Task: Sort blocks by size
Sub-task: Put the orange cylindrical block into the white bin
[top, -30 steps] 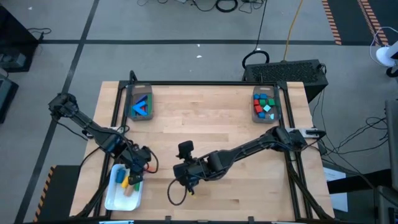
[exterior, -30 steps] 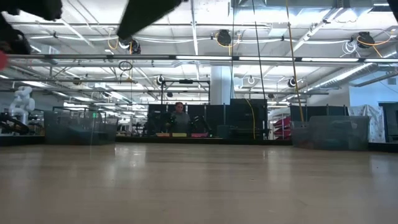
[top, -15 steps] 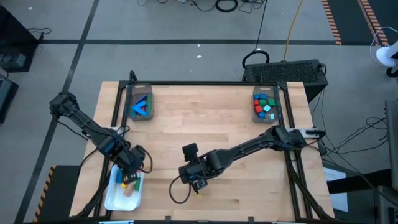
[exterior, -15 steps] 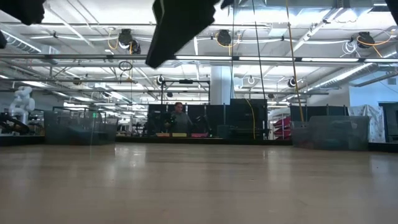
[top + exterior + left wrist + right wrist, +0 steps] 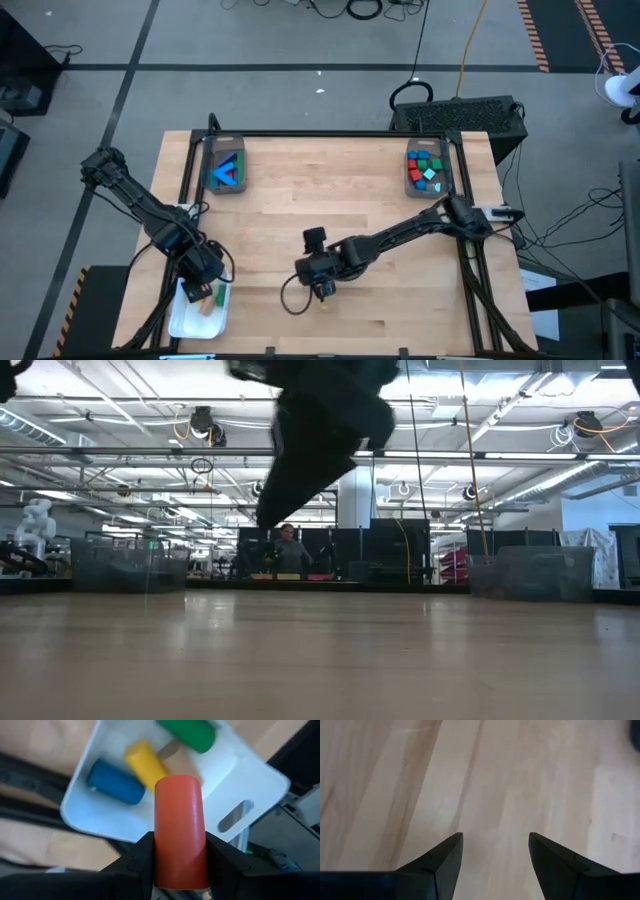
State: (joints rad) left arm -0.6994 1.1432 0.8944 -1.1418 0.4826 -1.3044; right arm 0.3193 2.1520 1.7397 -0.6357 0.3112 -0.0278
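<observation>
Wooden counter (image 5: 330,190), pale planks, framed by black rails. White tray (image 5: 182,318) at its near left corner. Two grey bins at the far edge: left bin (image 5: 225,166), right bin (image 5: 430,170). Grey floor around; black case (image 5: 470,115) behind. A person (image 5: 290,550) seated far back in the room.

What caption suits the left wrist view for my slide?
Left gripper holds a red cylinder above the white tray.

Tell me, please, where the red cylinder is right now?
The red cylinder is held in the left end effector, above the white tray at the table's front-left corner.
</observation>
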